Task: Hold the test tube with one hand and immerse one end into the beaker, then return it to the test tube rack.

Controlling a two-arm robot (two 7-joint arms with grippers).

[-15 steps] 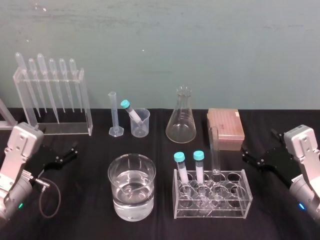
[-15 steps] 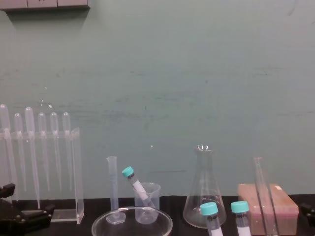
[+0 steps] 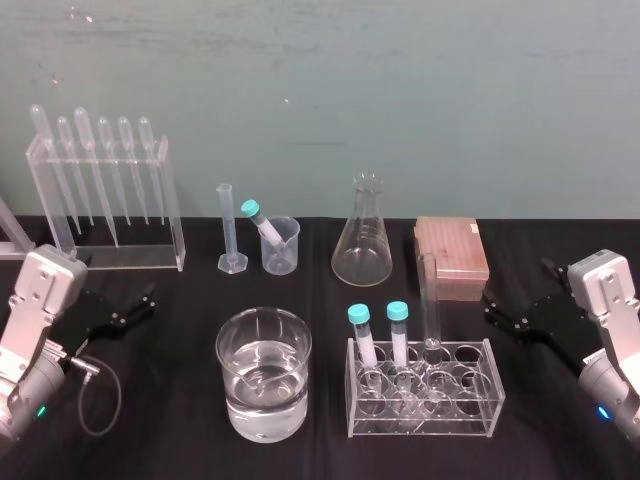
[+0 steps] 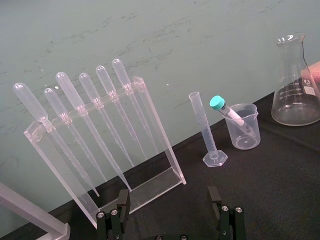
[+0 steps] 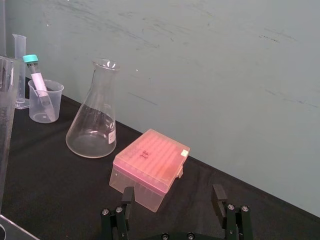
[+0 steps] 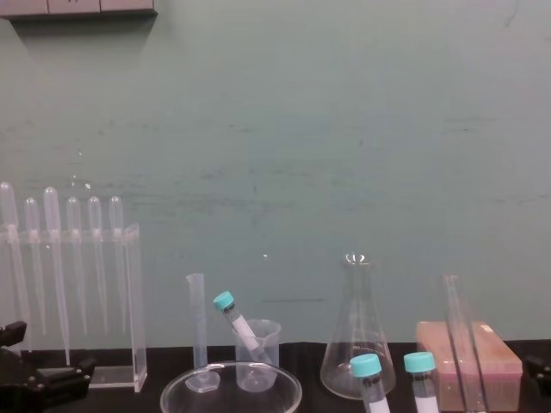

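The test tube [image 3: 431,300] stood upright in the clear test tube rack [image 3: 470,415], at 3 o'clock from the beaker [image 3: 230,400]. The right gripper [image 3: 493,308], fingers open and empty, was at the tube's 3 o'clock. The left gripper [image 3: 140,303], also open, was parked at the beaker's 10 o'clock. In my judgement, the right one should grip high and lift straight up.

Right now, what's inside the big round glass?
Clear liquid, about halfway up the beaker. Nothing else sits in it; the test tube stands in the clear rack. The glass is see-through, so nothing is covered.
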